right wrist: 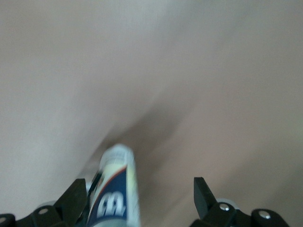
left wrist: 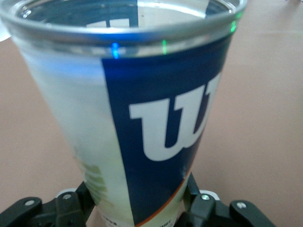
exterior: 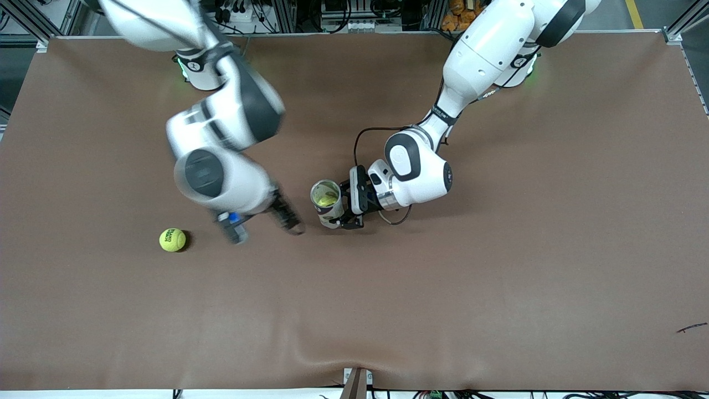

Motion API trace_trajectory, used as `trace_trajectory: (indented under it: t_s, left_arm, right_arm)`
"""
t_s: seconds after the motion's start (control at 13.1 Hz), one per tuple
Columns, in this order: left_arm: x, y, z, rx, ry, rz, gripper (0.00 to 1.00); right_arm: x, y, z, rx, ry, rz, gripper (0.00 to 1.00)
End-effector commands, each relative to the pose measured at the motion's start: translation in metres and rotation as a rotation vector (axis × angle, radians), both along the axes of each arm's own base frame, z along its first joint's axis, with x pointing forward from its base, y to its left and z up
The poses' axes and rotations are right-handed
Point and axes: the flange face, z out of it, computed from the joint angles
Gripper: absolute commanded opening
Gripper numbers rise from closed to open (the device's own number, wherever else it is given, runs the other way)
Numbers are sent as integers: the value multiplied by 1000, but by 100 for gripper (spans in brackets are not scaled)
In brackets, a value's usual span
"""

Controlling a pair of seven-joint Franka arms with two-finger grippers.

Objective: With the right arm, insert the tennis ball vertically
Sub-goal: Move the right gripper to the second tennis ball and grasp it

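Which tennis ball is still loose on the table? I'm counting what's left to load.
The tennis ball lying bare on the table toward the right arm's end; another already sits inside the can gripped by the left gripper.

Even, bright overhead light falls on my table [exterior: 498, 277], and shadows stay short and soft: a small dark patch hugs the tennis ball [exterior: 172, 240], and faint ones lie under my arms. My right gripper [exterior: 266, 224] and its forearm smear with motion blur in the front view, while my left gripper [exterior: 342, 221] is crisp. My right wrist view is streaked all over, the can [right wrist: 115, 189] between my fingers soft. In my left wrist view the can's rim [left wrist: 123, 35] carries glare with blue and green glints, and the can bulges toward the lens.
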Motion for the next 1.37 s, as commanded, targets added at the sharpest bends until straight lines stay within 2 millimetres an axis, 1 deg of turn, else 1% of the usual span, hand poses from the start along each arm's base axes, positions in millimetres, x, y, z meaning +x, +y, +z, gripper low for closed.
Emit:
trace_trajectory:
  t_s: [0.0, 0.08, 0.15, 0.23, 0.38, 0.46, 0.53, 0.61, 0.69, 0.76, 0.92, 0.99, 1.07, 1.14, 1.3]
  left_arm:
    - [0, 3, -5, 0, -16, 4, 74]
    - [0, 3, -4, -1, -17, 4, 74]
    - [0, 3, -4, -1, -17, 4, 74]
    - [0, 3, -4, -1, -17, 4, 74]
    - [0, 3, -5, 0, -16, 4, 74]
    - [-1, 3, -6, 1, -15, 4, 74]
    - [-1, 3, -6, 1, -15, 4, 74]
    - [0, 3, -4, -1, -17, 4, 74]
    - [0, 2, -3, -3, -17, 5, 74]
    - [1, 3, -3, -3, -17, 7, 74]
    - [1, 3, -4, -2, -16, 7, 74]
    - [1, 3, -4, -2, -16, 7, 74]
    - [1, 3, -4, -2, -16, 7, 74]
    - [1, 3, -4, -2, -16, 7, 75]
    - [1, 3, -4, -2, -16, 7, 75]
  right_arm:
    - [25, -79, -8, 57, 0, 138, 100]
    - [32, -102, -19, 62, 4, 192, 100]
    - [38, -135, -35, 48, 15, 244, 100]
    - [40, -157, -52, 38, 30, 310, 100]
    - [43, -212, -84, 50, 45, 402, 100]
    - [40, -230, -104, 69, 36, 449, 100]
    - [35, -237, -120, 79, 21, 485, 100]
    - [31, -246, -131, 81, 15, 487, 100]
    - [30, -252, -139, 82, 11, 498, 100]
    - [31, -261, -146, 84, -3, 555, 100]
    - [32, -289, -152, 107, -26, 662, 100]
    - [32, -295, -159, 120, -30, 708, 100]
    - [28, -307, -172, 132, -35, 738, 100]
    - [22, -313, -188, 138, -54, 772, 100]
    - [8, -312, -215, 129, -79, 789, 100]
